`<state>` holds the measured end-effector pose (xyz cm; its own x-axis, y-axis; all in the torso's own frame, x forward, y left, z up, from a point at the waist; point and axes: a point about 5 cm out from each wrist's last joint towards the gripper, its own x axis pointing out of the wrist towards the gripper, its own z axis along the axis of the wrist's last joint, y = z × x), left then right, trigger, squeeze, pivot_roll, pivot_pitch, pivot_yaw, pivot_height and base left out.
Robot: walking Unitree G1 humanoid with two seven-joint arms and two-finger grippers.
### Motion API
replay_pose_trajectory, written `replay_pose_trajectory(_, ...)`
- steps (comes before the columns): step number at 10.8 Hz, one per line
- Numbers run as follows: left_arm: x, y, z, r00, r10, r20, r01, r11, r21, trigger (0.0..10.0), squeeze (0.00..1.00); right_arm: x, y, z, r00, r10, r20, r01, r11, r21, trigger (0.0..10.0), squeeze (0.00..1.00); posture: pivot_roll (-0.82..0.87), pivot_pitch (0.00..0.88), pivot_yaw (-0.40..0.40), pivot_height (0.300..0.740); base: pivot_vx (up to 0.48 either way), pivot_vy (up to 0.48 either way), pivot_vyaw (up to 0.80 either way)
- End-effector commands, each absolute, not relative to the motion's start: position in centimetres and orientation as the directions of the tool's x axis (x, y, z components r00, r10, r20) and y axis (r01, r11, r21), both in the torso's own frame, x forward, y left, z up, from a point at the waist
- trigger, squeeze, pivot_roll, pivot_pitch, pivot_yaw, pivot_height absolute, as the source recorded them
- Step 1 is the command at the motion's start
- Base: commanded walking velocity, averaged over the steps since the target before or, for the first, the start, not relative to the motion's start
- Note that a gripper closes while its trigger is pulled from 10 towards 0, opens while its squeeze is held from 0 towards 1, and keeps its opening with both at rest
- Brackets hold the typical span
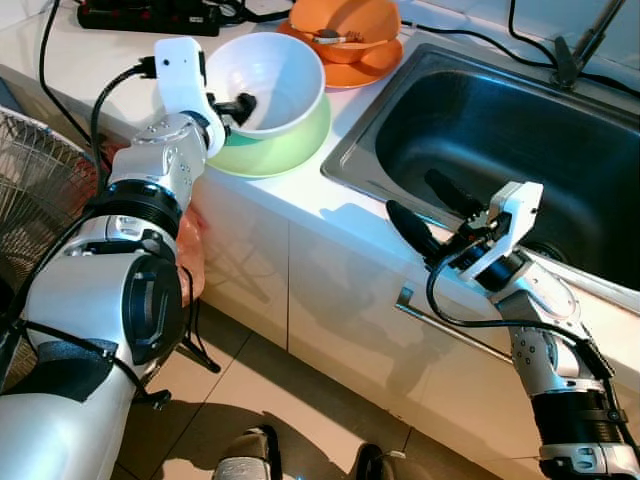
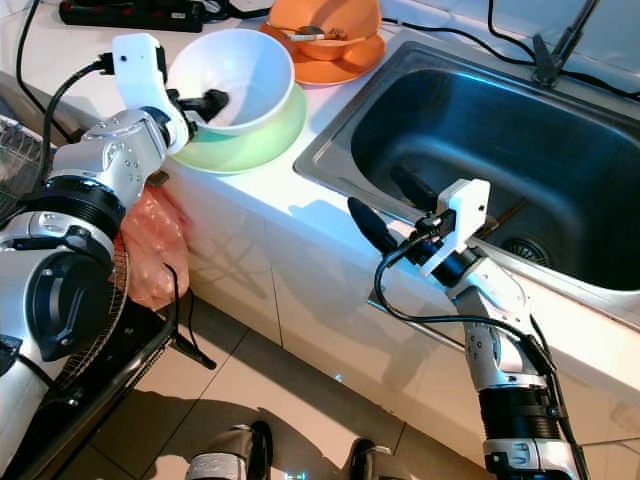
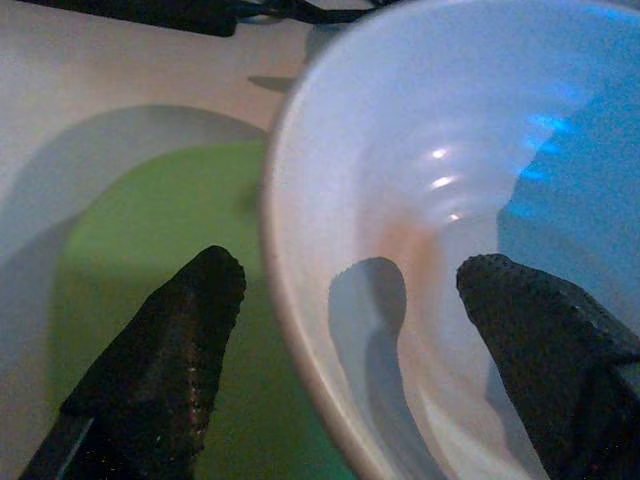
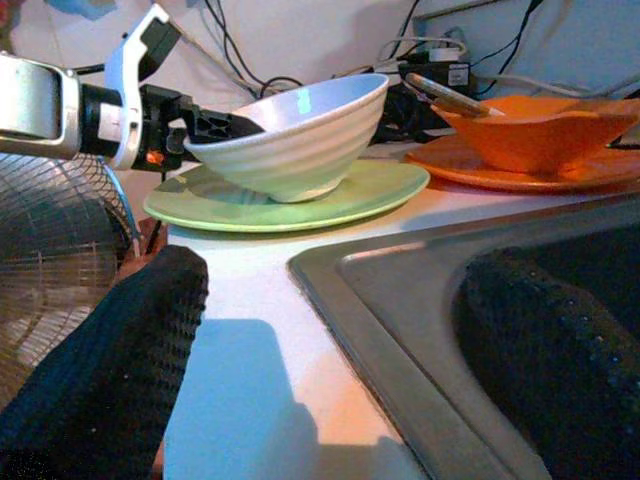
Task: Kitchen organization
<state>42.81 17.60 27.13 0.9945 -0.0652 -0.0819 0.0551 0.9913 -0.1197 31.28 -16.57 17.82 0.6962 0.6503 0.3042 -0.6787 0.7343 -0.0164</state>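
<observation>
A white ribbed bowl sits slightly tilted on a pale green plate near the counter's front edge. My left gripper is open and straddles the bowl's near rim. In the left wrist view one finger is outside over the plate and the other is inside the bowl. My right gripper is open with nothing in it, hovering at the front left corner of the steel sink. The right wrist view looks across the counter at the bowl.
Behind the bowl stands an orange bowl with a spoon in it, on an orange plate. A black power strip and cables lie at the back. A fan and a pink bag are at the left, with cabinet doors below.
</observation>
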Motion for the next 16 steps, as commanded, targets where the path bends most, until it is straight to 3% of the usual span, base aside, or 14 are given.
replay_pose_trajectory(1,42.8,17.4,26.8,0.995,-0.05,-0.085,0.04,0.993,-0.11,0.0,0.0,31.2,-16.6,17.4,0.698,0.657,0.285,-0.683,0.731,-0.012,10.0,0.0,0.1,0.152,-0.029,0.74,0.0,0.0,0.0)
replay_pose_trajectory(7,42.8,18.0,28.4,1.0,0.01,-0.008,-0.01,0.996,-0.083,0.0,0.0,31.3,-16.6,17.3,0.706,0.651,0.278,-0.675,0.738,-0.015,10.0,0.0,0.1,0.159,-0.032,0.74,0.0,0.0,0.0)
replay_pose_trajectory(16,42.8,17.3,29.4,1.0,0.0,0.027,0.002,0.998,-0.068,0.0,0.0,31.4,-16.6,17.3,0.706,0.654,0.271,-0.675,0.738,-0.02,10.0,0.0,0.1,0.16,-0.036,0.74,0.0,0.0,0.0)
